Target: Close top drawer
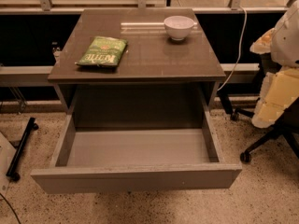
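The top drawer [135,177] is pulled far out from under the brown tabletop [154,59]. It is grey, with a flat handleless front, and its inside [138,146] is empty. My gripper [272,99] hangs at the right edge of the camera view as a cream-coloured part below the white arm [287,29]. It is to the right of the drawer, level with the cabinet's side and apart from it. It touches nothing of the drawer.
A green snack bag [103,52] and a white bowl [179,27] sit on the tabletop. An office chair base with castors [261,143] stands on the floor behind my gripper. A black bar [21,148] lies on the floor at left. A white cable [239,45] hangs at back right.
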Controlling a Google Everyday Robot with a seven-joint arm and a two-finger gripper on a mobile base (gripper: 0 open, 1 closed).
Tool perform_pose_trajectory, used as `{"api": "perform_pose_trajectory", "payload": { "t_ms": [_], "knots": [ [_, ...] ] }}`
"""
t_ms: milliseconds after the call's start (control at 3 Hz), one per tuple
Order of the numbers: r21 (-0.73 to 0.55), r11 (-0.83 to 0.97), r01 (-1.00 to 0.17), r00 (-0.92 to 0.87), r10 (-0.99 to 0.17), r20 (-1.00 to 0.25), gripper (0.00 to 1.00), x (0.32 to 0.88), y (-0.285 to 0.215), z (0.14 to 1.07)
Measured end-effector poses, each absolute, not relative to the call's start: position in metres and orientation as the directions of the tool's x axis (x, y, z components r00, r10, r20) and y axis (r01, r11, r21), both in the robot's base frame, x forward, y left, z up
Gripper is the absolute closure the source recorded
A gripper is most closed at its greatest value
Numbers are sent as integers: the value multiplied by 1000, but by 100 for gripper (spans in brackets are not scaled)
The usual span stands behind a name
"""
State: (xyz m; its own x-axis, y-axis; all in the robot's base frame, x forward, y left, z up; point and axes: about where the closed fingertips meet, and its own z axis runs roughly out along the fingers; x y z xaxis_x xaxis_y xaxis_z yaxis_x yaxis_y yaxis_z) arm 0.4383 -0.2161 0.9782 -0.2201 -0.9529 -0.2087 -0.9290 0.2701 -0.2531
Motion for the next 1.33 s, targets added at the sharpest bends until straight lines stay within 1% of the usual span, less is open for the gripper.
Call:
{"api": "perform_pose_trajectory", "payload": {
  "t_ms": [333,1000,1333],
  "knots": [
    [-241,283,-929,-226,-945,-237,41,424,-207,961],
    [-92,333,-938,-297,-913,-280,88,392,-195,872],
    [-13,343,-939,-322,-892,-316,100,382,-193,824]
  ]
}}
